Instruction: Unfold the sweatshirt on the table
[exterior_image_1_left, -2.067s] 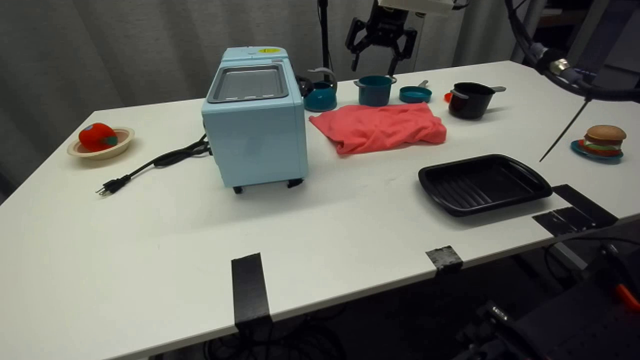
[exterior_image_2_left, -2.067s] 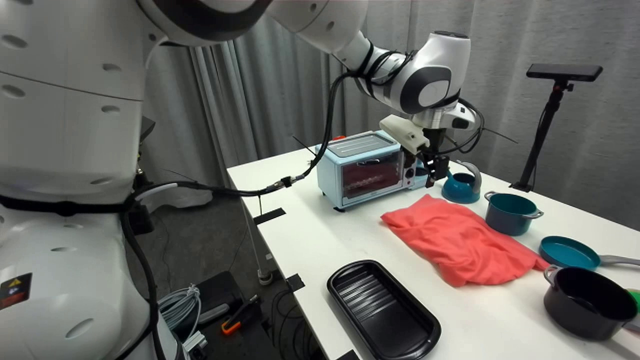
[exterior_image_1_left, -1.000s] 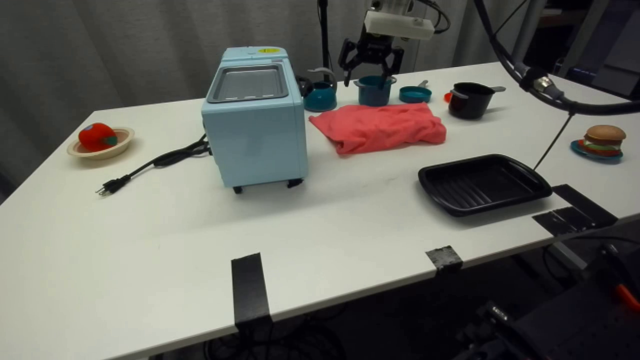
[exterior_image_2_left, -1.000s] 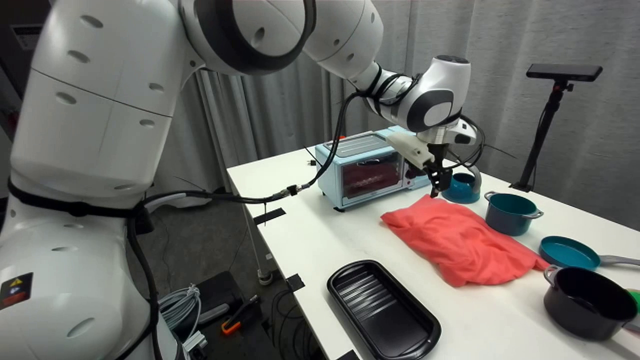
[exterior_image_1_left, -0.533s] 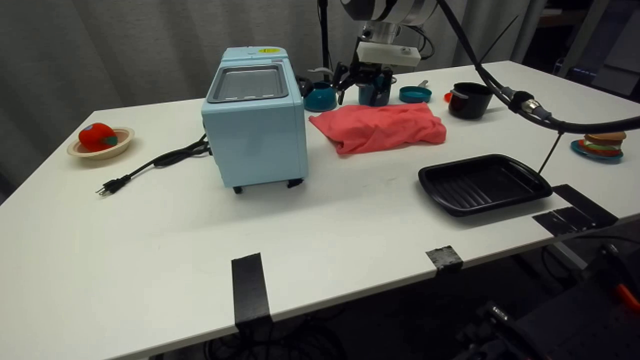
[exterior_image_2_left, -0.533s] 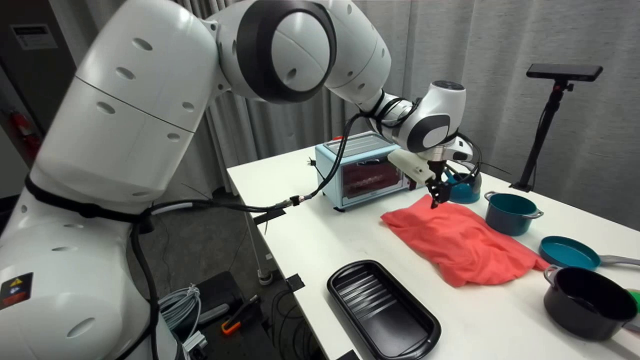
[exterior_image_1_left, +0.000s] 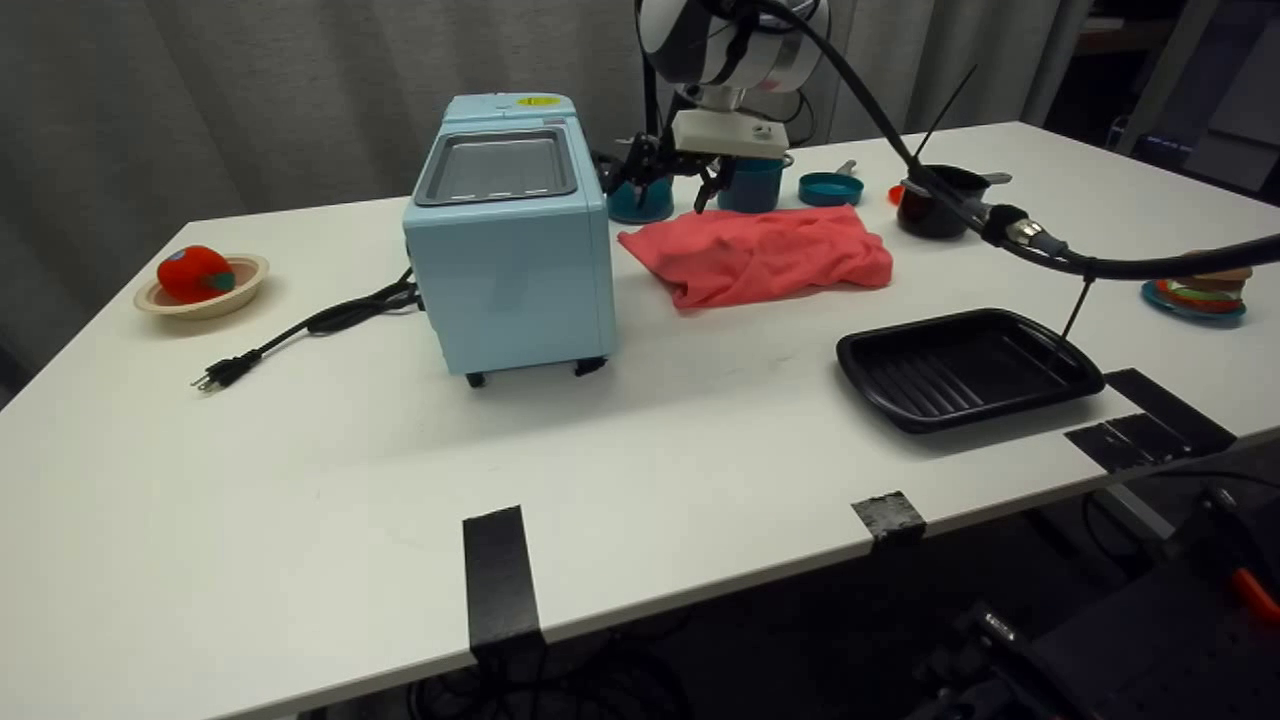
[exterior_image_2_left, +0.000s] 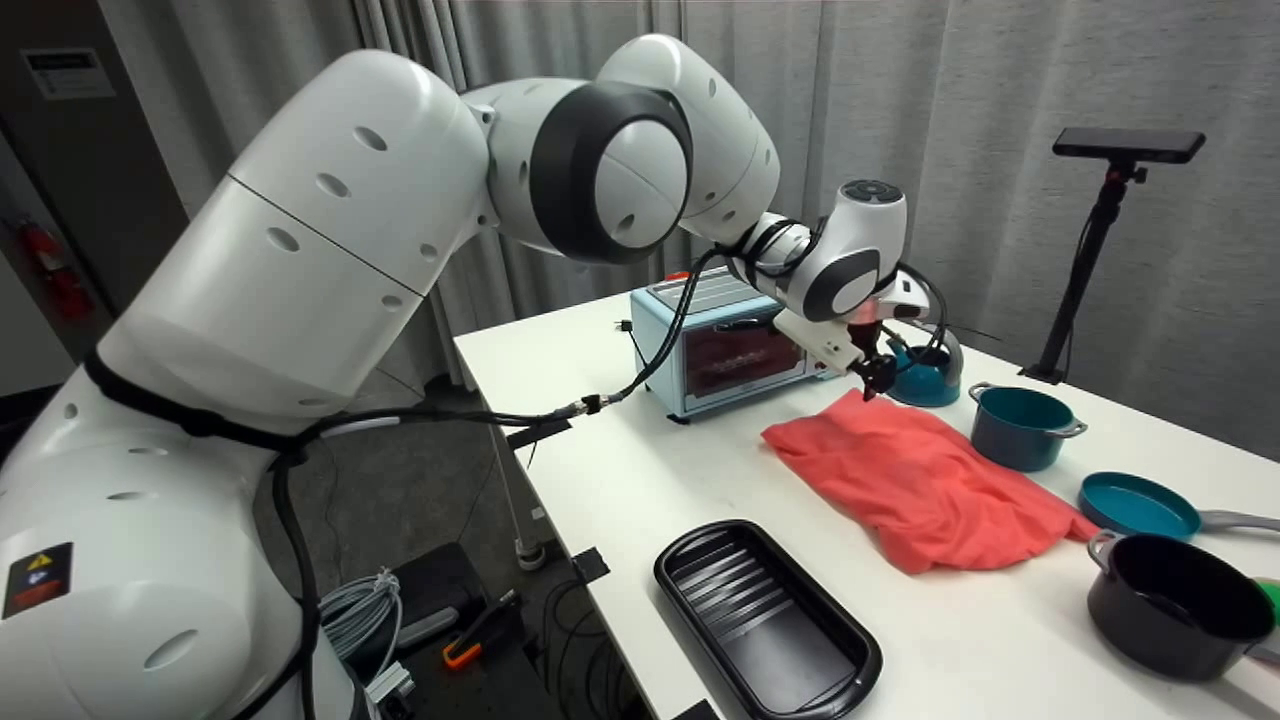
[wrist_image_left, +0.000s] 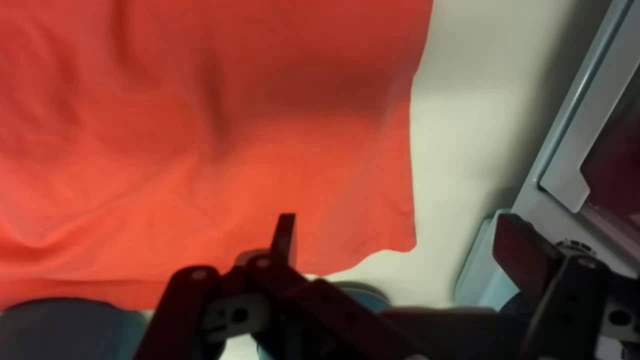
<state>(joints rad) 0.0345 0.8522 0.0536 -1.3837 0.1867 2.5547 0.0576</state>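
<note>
The coral-red sweatshirt (exterior_image_1_left: 765, 258) lies wrinkled and bunched on the white table (exterior_image_1_left: 330, 480), beside the toaster oven. In an exterior view the sweatshirt (exterior_image_2_left: 925, 485) stretches from near the oven toward the black pot. My gripper (exterior_image_1_left: 670, 203) hangs just above its far oven-side corner, close to the kettle. Seen from the wrist, the gripper (wrist_image_left: 397, 222) is wide apart with nothing between its fingers. One finger (wrist_image_left: 284, 237) is over the sweatshirt (wrist_image_left: 300, 165) and the other is beyond its edge, over the oven's side. No contact with the fabric is visible.
The light-blue toaster oven (exterior_image_1_left: 515, 270) stands right beside the gripper. A teal kettle (exterior_image_2_left: 922, 375), a teal pot (exterior_image_2_left: 1020, 430) and a teal pan (exterior_image_2_left: 1138, 505) line the sweatshirt's far side. A black pot (exterior_image_2_left: 1175, 605) and a black baking tray (exterior_image_2_left: 765, 630) are nearby.
My arm has come down and moved toward the oven, bringing the gripper from above the teal pot to over the sweatshirt's corner. The jaws stay open. The sweatshirt has not moved.
</note>
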